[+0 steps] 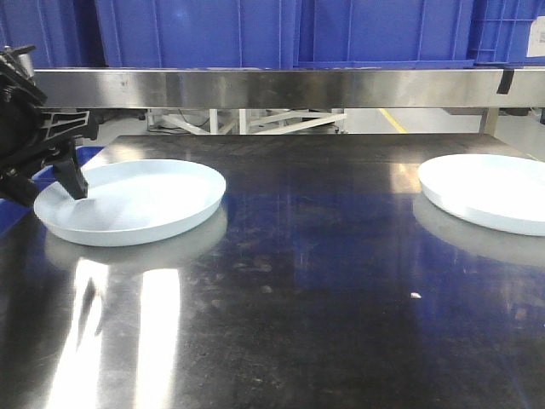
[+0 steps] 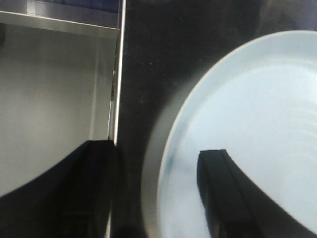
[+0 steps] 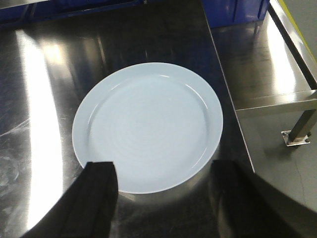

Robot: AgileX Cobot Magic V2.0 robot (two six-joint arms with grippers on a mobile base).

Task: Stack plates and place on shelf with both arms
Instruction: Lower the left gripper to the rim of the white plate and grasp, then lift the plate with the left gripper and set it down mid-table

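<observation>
Pincer on my left arm [image 1: 53, 181] stands wide at the left edge of the front view. One finger [image 1: 75, 181] dips inside the rim of the left-hand plate [image 1: 136, 203] and the other stays outside it. My left wrist view shows the same straddle, with the inner finger over the white floor of the plate and the outer one at the edge of the black table [image 1: 298, 281]. I cannot tell whether either finger touches the glaze yet. My right pincer [image 3: 161, 173] is wide as well, its dark fingers at the bottom of the right wrist view on either side of the near rim of the right-hand plate [image 3: 148, 124], and it seems to hover above rather than touch. Both plates lie flat on the table, well apart, one at each side of the front view, so nothing is stacked yet. The steel shelf [image 1: 255, 85] runs across the upper part of that view. I judge these plates stiff, brittle and slick, and broad enough to droop or slip from a shallow pinch. The low upturned rim is the only hold, so I would bite deep across it, and the glossy table may let a plate skate as I close
</observation>
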